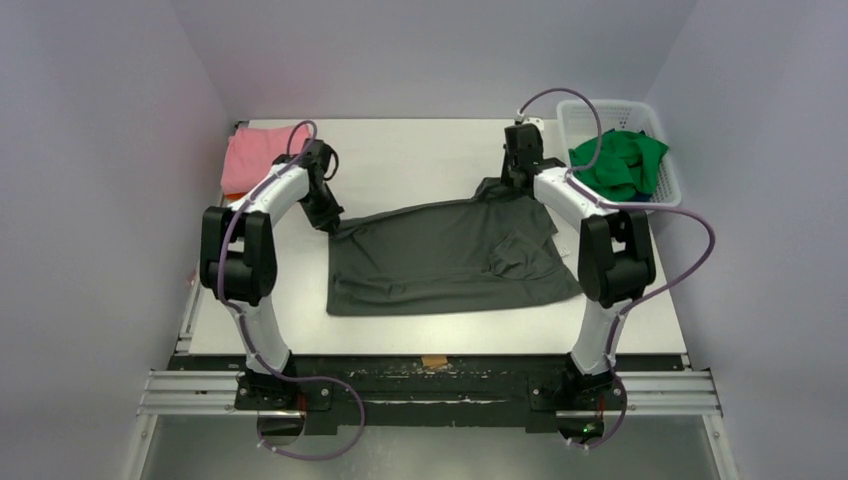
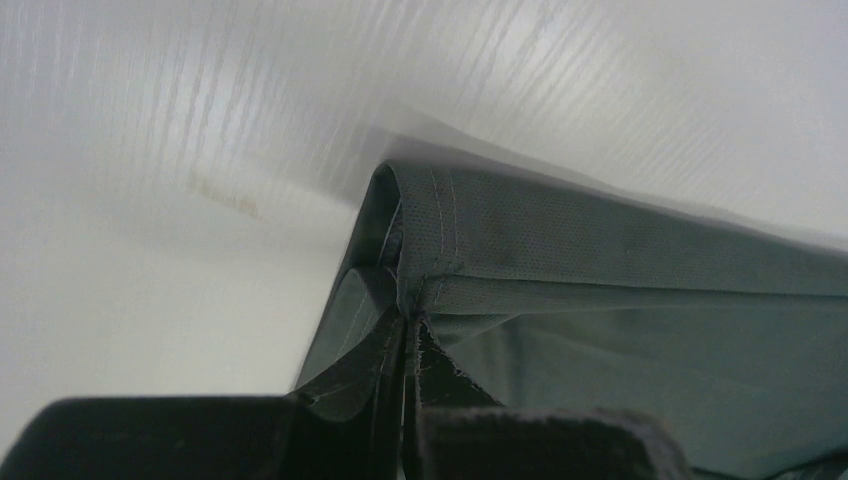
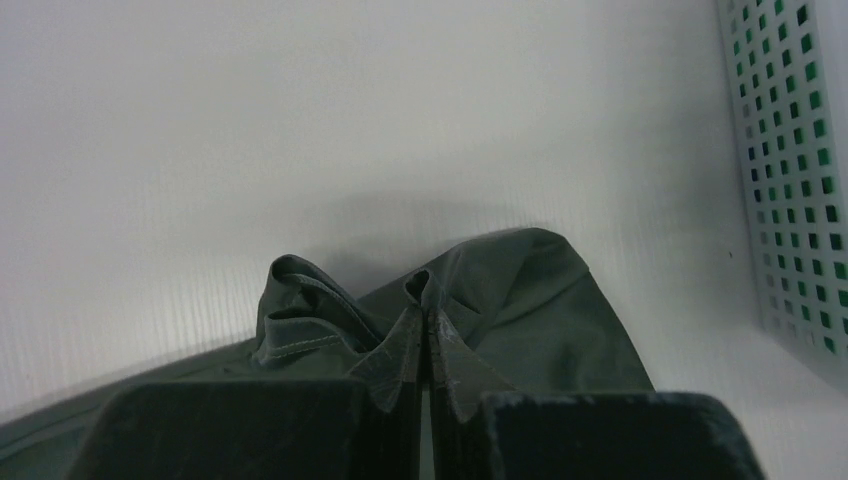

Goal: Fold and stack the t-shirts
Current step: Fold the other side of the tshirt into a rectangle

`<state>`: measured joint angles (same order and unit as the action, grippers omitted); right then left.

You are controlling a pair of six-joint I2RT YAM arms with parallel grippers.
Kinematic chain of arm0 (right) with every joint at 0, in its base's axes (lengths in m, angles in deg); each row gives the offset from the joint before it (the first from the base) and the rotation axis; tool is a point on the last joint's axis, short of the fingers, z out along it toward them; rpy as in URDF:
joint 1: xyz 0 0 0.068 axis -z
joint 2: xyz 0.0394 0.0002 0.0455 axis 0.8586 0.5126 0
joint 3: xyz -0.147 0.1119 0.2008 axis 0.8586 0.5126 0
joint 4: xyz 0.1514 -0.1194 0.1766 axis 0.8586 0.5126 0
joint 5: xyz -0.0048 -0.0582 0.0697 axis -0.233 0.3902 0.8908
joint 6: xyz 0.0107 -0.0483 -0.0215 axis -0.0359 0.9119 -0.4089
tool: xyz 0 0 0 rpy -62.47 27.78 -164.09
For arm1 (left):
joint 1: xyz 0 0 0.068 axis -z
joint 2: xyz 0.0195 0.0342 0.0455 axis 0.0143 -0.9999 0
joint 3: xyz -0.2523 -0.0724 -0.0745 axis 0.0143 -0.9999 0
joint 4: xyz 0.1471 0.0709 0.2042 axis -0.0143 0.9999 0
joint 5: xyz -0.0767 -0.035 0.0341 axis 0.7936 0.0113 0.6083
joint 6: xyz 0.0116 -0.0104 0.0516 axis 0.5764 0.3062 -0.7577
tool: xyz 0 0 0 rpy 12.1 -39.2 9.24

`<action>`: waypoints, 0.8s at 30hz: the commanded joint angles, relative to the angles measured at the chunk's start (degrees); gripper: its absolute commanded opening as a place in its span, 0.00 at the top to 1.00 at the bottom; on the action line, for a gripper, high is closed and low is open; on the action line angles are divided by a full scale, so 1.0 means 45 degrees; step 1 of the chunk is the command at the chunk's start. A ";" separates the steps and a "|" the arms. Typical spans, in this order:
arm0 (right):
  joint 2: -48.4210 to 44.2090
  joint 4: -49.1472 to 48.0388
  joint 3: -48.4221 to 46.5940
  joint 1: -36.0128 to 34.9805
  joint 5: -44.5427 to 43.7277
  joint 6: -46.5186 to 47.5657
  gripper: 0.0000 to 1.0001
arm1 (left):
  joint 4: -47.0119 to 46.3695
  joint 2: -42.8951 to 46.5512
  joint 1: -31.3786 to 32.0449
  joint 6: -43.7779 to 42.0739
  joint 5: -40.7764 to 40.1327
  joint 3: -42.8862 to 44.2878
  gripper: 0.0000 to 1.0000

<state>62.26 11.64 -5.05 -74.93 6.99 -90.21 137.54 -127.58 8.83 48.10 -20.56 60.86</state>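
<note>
Your left gripper (image 2: 408,325) and right gripper (image 3: 423,325) each pinch the far edge of the dark grey t-shirt (image 1: 450,262).

Your left hand's fingers are closed on a hemmed corner, and the cloth runs off to that hand's right. Your right hand's fingers are pressed together on a bunched fold of the same shirt. From both hands back toward the bases, the shirt lies spread on the white table (image 1: 400,150), rumpled near the right hand. Beyond and left of the left hand sits the pink t-shirt (image 1: 255,155). Just right of the right hand, the white lattice basket (image 1: 598,108) holds the bright green t-shirt (image 1: 620,165).
</note>
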 commanded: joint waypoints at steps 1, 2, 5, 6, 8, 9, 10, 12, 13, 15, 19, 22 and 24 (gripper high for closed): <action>-0.2195 -0.0518 0.1665 -0.0565 0.0044 -0.0163 1.00 | -0.0935 0.1884 0.0493 -0.0087 0.0134 -0.1282 1.00; -0.2607 -0.0479 0.2074 -0.0691 -0.0232 -0.0159 1.00 | -0.0963 0.2216 0.0604 -0.0046 0.0014 -0.1619 1.00; -0.3742 -0.0045 0.3125 -0.0958 -0.0940 -0.0209 1.00 | -0.1158 0.3238 0.0817 0.0119 -0.0299 -0.2625 1.00; -0.4099 0.0132 0.3421 -0.0996 -0.1099 -0.0255 1.00 | -0.1228 0.3523 0.0893 0.0152 -0.0363 -0.2930 1.00; -0.4818 0.0307 0.4096 -0.1142 -0.1306 -0.0301 1.00 | -0.1302 0.4036 0.1059 0.0219 -0.0516 -0.3451 1.00; -0.5196 0.0396 0.4365 -0.1198 -0.1384 -0.0320 1.00 | -0.1304 0.4209 0.1143 0.0263 -0.0570 -0.3673 1.00; -0.5555 0.0487 0.4623 -0.1231 -0.1460 -0.0299 1.00 | -0.1285 0.4382 0.1202 0.0303 -0.0632 -0.3857 1.00; -0.6243 0.0780 0.5004 -0.1245 -0.1746 -0.0209 1.00 | -0.1226 0.4699 0.1308 0.0398 -0.0748 -0.4214 1.00; -0.6580 0.0963 0.5155 -0.1252 -0.1949 -0.0216 1.00 | -0.1228 0.4899 0.1340 0.0442 -0.0758 -0.4403 1.00; -0.7269 0.1301 0.5490 -0.1280 -0.2157 -0.0162 1.00 | -0.1262 0.5337 0.1400 0.0521 -0.0848 -0.4838 1.00; -0.8456 0.1490 0.6257 -0.1268 -0.2266 -0.0119 1.00 | -0.1243 0.6225 0.1423 0.0622 -0.1107 -0.5439 1.00; -0.8952 0.1682 0.6399 -0.1281 -0.2221 -0.0093 1.00 | -0.1063 0.6634 0.1423 0.0560 -0.1233 -0.5506 1.00; -0.9048 0.1807 0.6509 -0.1273 -0.1974 -0.0170 1.00 | -0.1021 0.6724 0.1423 0.0554 -0.1292 -0.5564 1.00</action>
<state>23.23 18.74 23.35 -80.53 -1.12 -90.84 133.43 -100.06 14.90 49.74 -24.29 36.16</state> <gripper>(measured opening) 0.005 0.006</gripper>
